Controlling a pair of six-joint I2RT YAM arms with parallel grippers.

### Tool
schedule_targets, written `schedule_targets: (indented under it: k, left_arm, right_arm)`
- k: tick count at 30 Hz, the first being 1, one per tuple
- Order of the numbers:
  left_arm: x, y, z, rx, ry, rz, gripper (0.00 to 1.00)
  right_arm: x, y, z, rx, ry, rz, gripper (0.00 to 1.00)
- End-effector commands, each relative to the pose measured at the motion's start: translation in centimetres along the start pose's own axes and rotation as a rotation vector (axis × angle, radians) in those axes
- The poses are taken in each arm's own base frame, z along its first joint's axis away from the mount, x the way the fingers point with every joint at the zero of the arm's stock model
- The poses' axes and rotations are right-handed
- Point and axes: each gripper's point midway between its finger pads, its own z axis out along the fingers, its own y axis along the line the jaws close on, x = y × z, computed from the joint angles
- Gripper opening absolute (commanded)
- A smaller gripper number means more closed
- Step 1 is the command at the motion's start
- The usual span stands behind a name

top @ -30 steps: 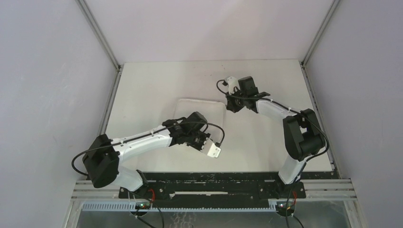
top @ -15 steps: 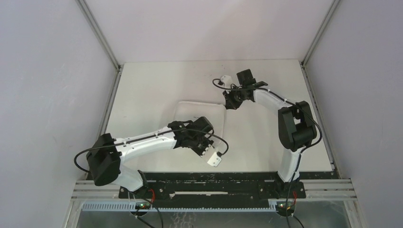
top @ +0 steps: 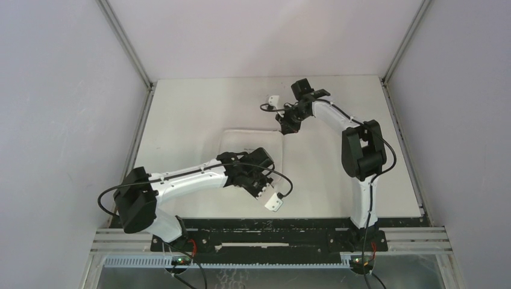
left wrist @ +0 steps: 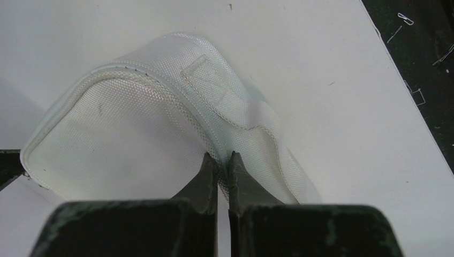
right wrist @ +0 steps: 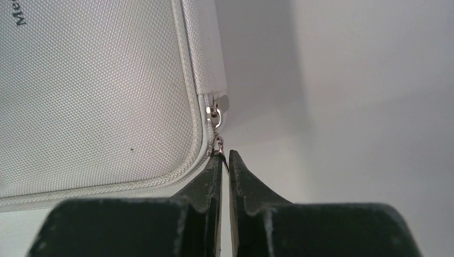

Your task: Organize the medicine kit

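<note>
- The right gripper (right wrist: pixel 225 159) has its fingers pinched together on the zip pull (right wrist: pixel 216 144), at the far right corner of the medicine kit (right wrist: pixel 96 91).
- The left gripper (left wrist: pixel 219 163) has its fingers clamped on the kit's near edge seam, apparently steadying it.
- The zip looks run to its end stop and no loose items show around the kit. Packing seems done, with only letting go left.
- The kit lies flat on the worktop (top: pixel 181 108) between the two grippers, printed top up. Being nearly square, it has no clear long axis, and its sides run roughly parallel to the worktop's edges.
</note>
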Motion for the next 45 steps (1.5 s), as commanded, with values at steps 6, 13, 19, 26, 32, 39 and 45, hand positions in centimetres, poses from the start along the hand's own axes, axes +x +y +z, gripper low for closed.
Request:
schedule_targets:
  k: [6, 13, 19, 26, 32, 39, 45]
  left_arm:
    - [-0.9, -1.3, 0.4, 0.066, -0.047, -0.207, 0.01]
    - [-1.8, 3.8, 0.6, -0.056, -0.102, -0.331, 0.04]
    - [-1.4, 5.2, 1.0, -0.089, -0.088, -0.380, 0.11]
    - [0.2, 5.4, -1.4, -0.166, -0.085, -0.476, 0.40]
    - [2.8, 7.7, -6.4, -0.402, -0.131, -0.641, 0.73]
    - [9.6, 8.6, -14.3, -0.787, -0.217, -0.971, 1.00]
    - [16.0, 6.6, -20.6, -1.110, -0.242, -1.206, 1.00]
  right_arm:
    - [-2.2, -5.8, -6.3, 0.277, -0.033, -0.045, 0.16]
    - [-0.9, -4.7, -12.5, 0.384, -0.040, 0.060, 0.50]
    - [0.9, -3.1, -16.6, 0.511, -0.035, 0.140, 0.63]
    - [3.5, -0.8, -20.5, 0.664, -0.013, 0.280, 0.79]
    - [6.0, 0.1, -23.9, 0.818, 0.000, 0.456, 0.83]
    - [7.0, 1.0, -27.0, 0.968, -0.093, 0.559, 1.00]
    - [6.9, 2.2, -27.1, 0.946, -0.191, 0.616, 1.00]
